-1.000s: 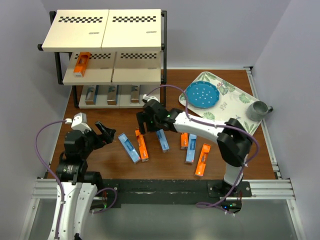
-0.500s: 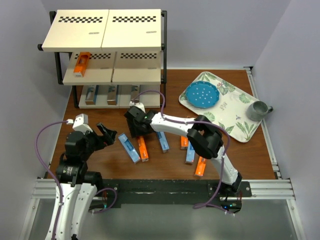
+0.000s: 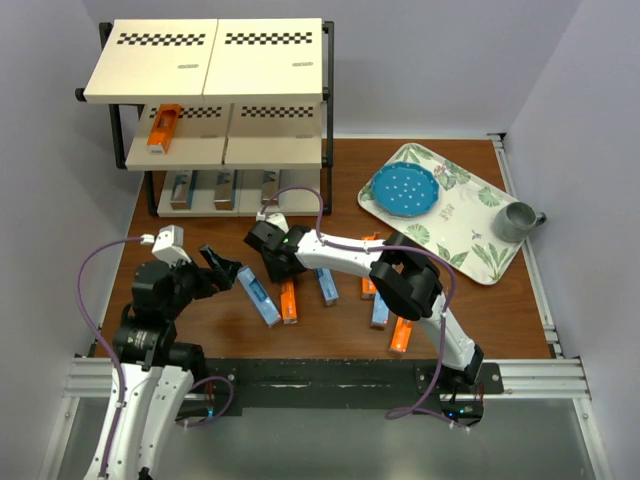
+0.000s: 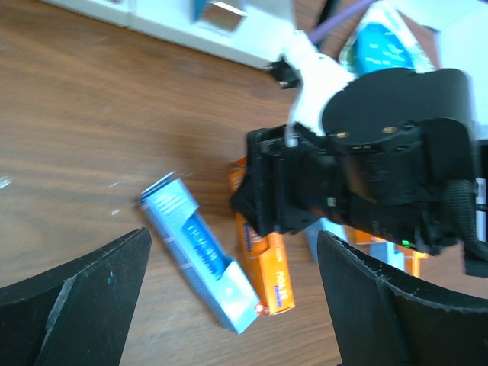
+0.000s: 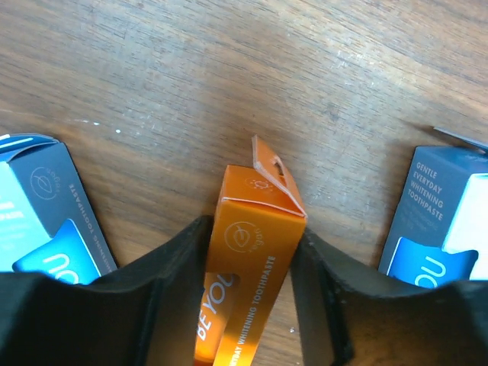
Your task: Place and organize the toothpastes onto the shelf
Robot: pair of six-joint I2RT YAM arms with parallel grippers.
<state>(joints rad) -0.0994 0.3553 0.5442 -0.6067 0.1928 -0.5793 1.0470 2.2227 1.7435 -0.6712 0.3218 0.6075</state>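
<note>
Several toothpastes lie on the brown table. My right gripper [image 3: 272, 262] [image 5: 252, 229] is shut on the top end of an orange toothpaste [image 5: 255, 252] [image 3: 288, 300], both fingers pressed against its sides; the carton still rests on the table. A light blue toothpaste [image 3: 258, 296] [image 4: 200, 263] lies just left of it. My left gripper [image 3: 225, 272] [image 4: 232, 236] hangs open and empty beside that blue carton. More cartons [image 3: 381, 310] lie to the right. The shelf [image 3: 205, 60] stands at the back left, with an orange carton [image 3: 163, 128] on its middle tier and silver ones [image 3: 224, 188] on the bottom.
A floral tray [image 3: 470, 225] at the back right carries a blue plate [image 3: 405, 190] and a grey cup [image 3: 517, 220]. The right arm stretches low across the cartons in the middle of the table. Cables loop above both wrists.
My right gripper moved left and down onto the orange carton and closed on it. My left gripper edged slightly right, still open.
</note>
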